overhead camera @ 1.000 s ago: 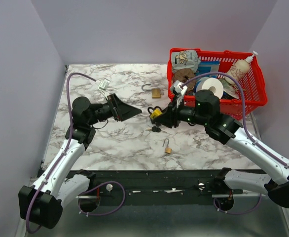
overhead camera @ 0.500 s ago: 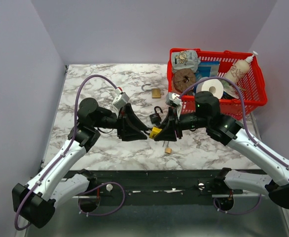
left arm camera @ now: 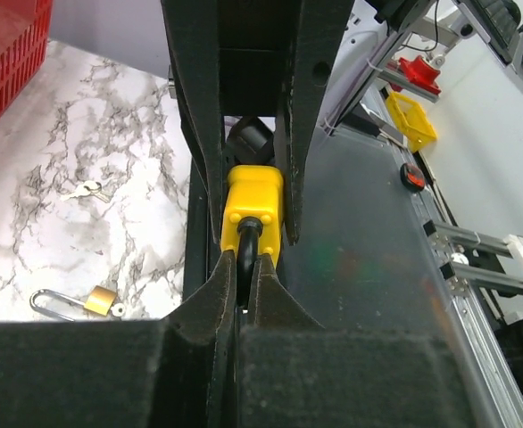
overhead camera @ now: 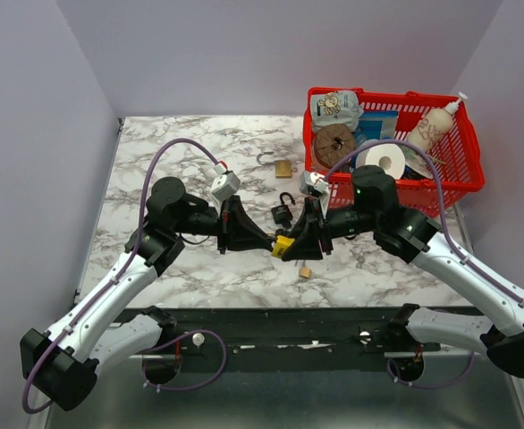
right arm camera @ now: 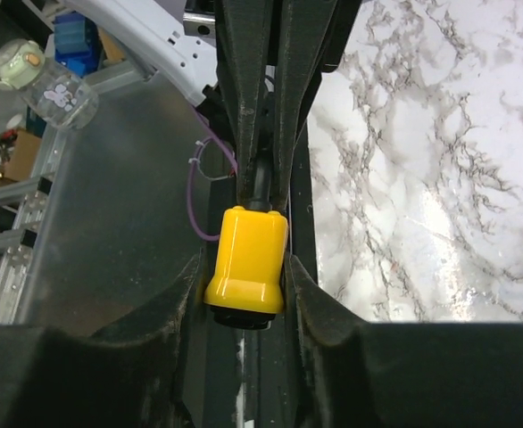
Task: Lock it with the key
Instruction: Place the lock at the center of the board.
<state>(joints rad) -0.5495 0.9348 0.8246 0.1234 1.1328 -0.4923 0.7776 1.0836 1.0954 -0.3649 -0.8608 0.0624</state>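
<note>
A yellow padlock [overhead camera: 283, 242] hangs in the air over the table's front middle, between both grippers. My right gripper [overhead camera: 292, 244] is opening around its yellow body [right arm camera: 248, 259], one finger on each side. My left gripper [overhead camera: 267, 240] comes from the opposite side and is shut on the padlock's black shackle [left arm camera: 244, 254], just above the yellow body [left arm camera: 253, 207]. A small silver key [left arm camera: 83, 189] lies on the marble away from both grippers; neither holds a key.
A black padlock [overhead camera: 283, 213] lies just behind the grippers. A small brass padlock [overhead camera: 304, 271] lies below them, and another brass one [overhead camera: 283, 168] sits farther back. A red basket [overhead camera: 463, 183] of goods fills the back right. The black front rail [overhead camera: 271, 317] runs below.
My left arm has swung right to meet the right gripper, and its jaws went from wide open to shut on the shackle. The right gripper brought the yellow padlock slightly forward.
</note>
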